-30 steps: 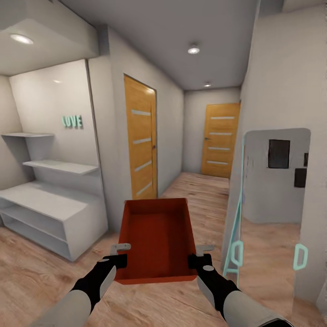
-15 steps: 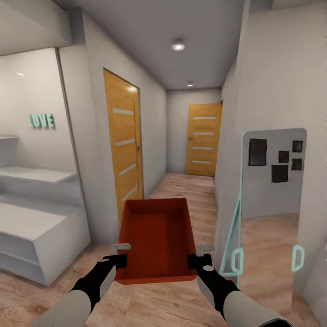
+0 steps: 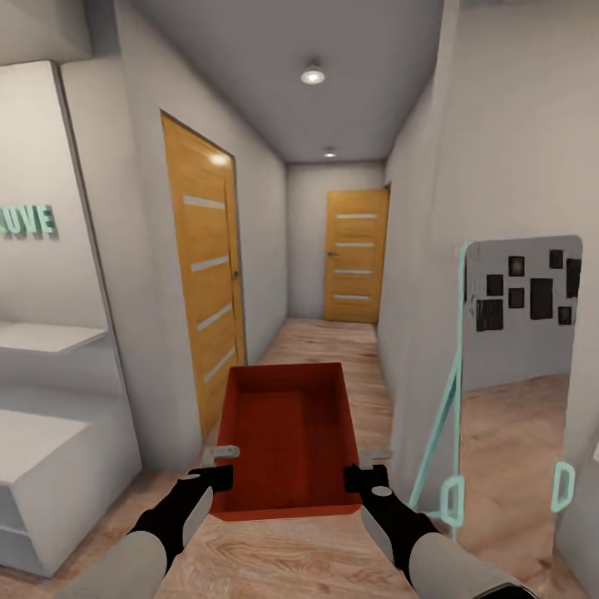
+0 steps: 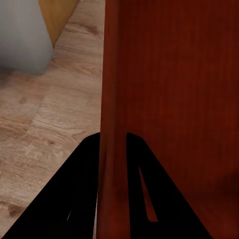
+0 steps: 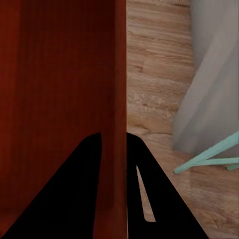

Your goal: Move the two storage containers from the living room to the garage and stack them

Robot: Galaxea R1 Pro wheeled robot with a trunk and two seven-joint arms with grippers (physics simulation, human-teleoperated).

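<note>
An orange-red storage container [image 3: 287,441] is being carried level over a wood plank floor [image 3: 333,557] in a hallway, the left gripper [image 3: 218,466] clamping its left wall, the right gripper [image 3: 366,466] clamping its right wall, facing an orange door [image 3: 353,255]

At the lower frame I see my pale grey forearms, black wrists, and grey metal fingers on the left gripper [image 3: 221,456] and right gripper [image 3: 374,456].

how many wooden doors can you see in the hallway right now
2: one wooden door on the left wall, near the held storage container; another at the corridor's far end. Others may be hidden.
</note>
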